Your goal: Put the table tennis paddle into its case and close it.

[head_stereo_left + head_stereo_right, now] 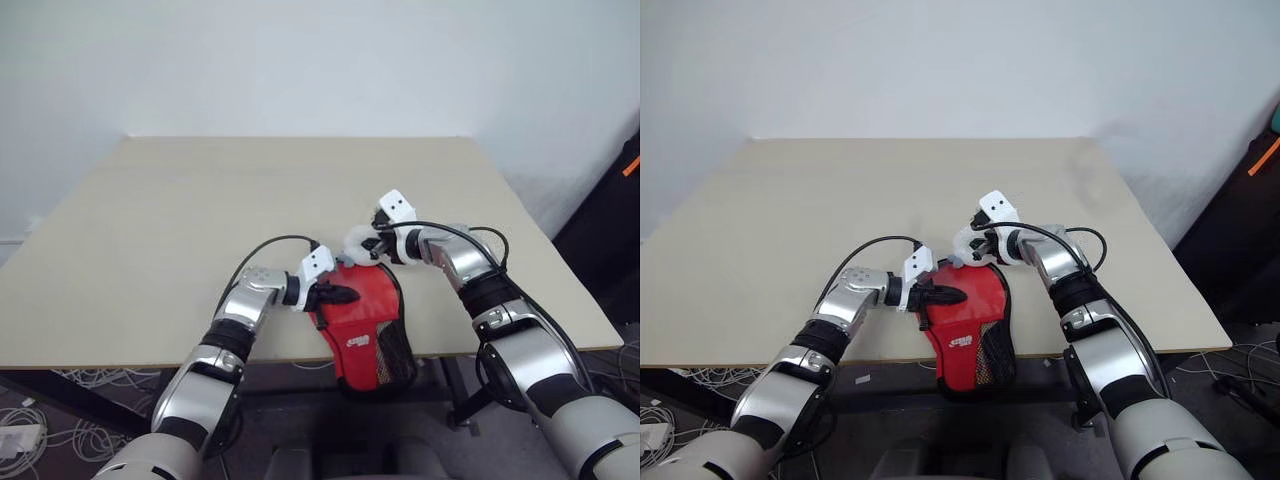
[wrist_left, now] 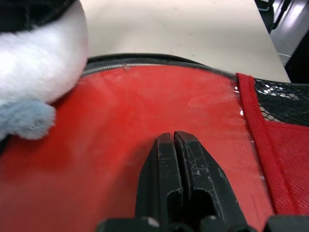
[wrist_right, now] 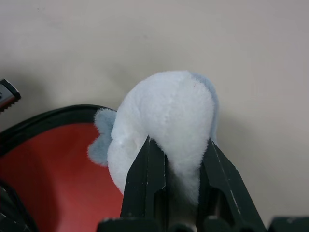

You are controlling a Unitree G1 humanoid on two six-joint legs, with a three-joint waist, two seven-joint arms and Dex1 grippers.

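At the table's [image 1: 150, 250] near edge, the case [image 1: 365, 320] overhangs cable-strewn floor [image 1: 60, 400].

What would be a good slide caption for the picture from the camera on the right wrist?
Right gripper pinching a fluffy white and pale blue tuft at the edge of the red case.

Both arms are clad in silver-grey shells with black joint bands. A white block is mounted at each wrist. Black cables are looped along both forearms. Each gripper, left gripper [image 2: 175, 140] and right gripper [image 3: 179, 145], is fitted with two scuffed black fingers.
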